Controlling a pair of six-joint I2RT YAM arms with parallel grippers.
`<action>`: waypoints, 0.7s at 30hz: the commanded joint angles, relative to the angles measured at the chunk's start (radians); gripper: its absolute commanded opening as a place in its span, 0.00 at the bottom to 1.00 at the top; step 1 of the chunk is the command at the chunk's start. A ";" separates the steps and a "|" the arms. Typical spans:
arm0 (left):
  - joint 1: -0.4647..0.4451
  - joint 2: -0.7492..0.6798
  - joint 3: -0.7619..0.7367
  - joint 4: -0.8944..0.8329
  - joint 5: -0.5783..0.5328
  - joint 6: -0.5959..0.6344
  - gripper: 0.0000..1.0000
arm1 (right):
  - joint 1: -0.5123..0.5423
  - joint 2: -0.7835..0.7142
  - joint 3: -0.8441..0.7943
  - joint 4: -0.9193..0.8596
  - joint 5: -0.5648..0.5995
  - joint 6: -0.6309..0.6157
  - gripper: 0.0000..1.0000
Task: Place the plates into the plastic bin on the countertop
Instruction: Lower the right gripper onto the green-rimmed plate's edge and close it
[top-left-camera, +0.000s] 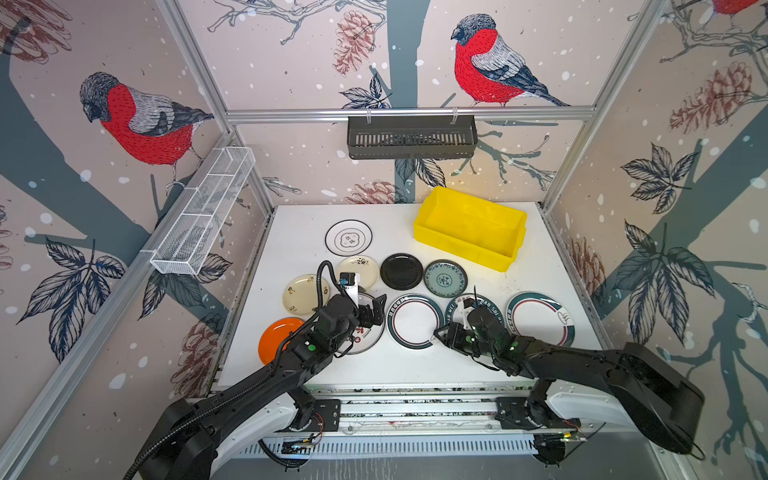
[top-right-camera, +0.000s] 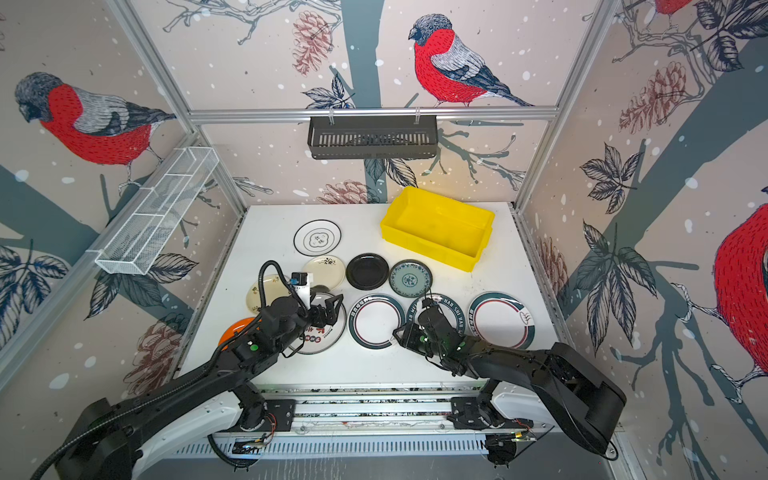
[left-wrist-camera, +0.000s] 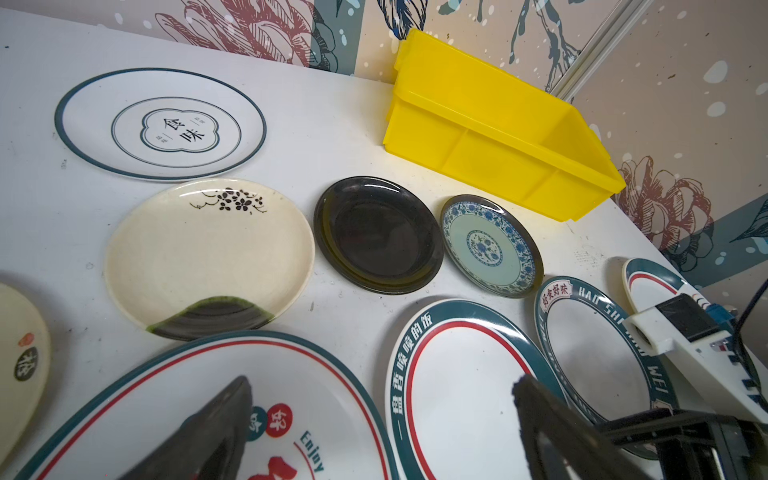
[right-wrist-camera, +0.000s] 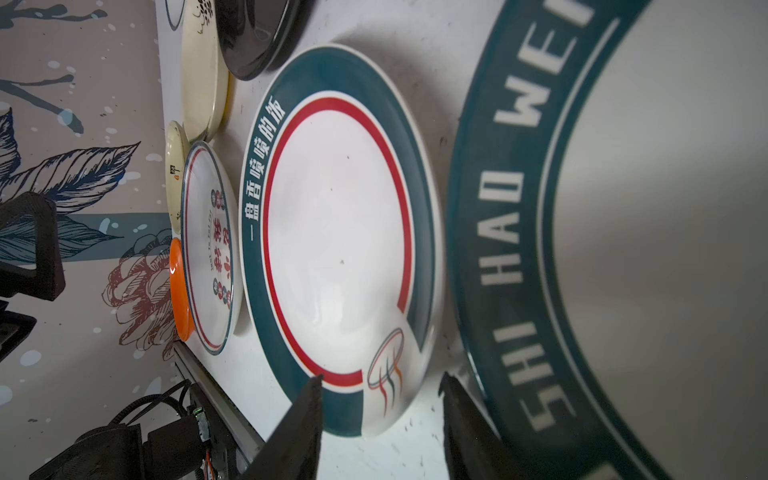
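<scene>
Several plates lie flat on the white countertop (top-left-camera: 415, 365). The yellow plastic bin (top-left-camera: 471, 226) (top-right-camera: 436, 226) (left-wrist-camera: 498, 124) stands empty at the back right. My right gripper (top-left-camera: 439, 334) (top-right-camera: 400, 332) (right-wrist-camera: 382, 377) is open, its jaws astride the near rim of the teal-rimmed plate (top-left-camera: 413, 321) (right-wrist-camera: 336, 232) without touching it. Beside it lies the lettered plate (right-wrist-camera: 623, 249), partly under my right arm. My left gripper (top-left-camera: 376, 309) (left-wrist-camera: 382, 382) is wide open and empty above the plate with red characters (top-left-camera: 368, 338) (left-wrist-camera: 208, 395).
Other plates: thin-ringed white (top-left-camera: 348, 237), two cream (top-left-camera: 361, 268) (top-left-camera: 303, 294), black (top-left-camera: 401, 271), teal-patterned (top-left-camera: 445, 278), orange (top-left-camera: 276, 338), teal-rimmed at right (top-left-camera: 540, 318). A black slotted shelf (top-left-camera: 411, 137) hangs on the back rail. A white wire basket (top-left-camera: 208, 208) is on the left wall.
</scene>
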 joint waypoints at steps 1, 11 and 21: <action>-0.002 -0.008 0.001 -0.014 -0.028 0.011 0.97 | -0.004 0.025 0.006 0.063 -0.019 -0.028 0.46; -0.002 -0.008 0.002 -0.027 -0.035 0.012 0.97 | -0.012 0.141 0.036 0.113 -0.058 -0.044 0.35; -0.002 -0.004 0.001 -0.039 -0.077 0.033 0.97 | -0.012 0.182 0.107 0.004 -0.011 -0.062 0.20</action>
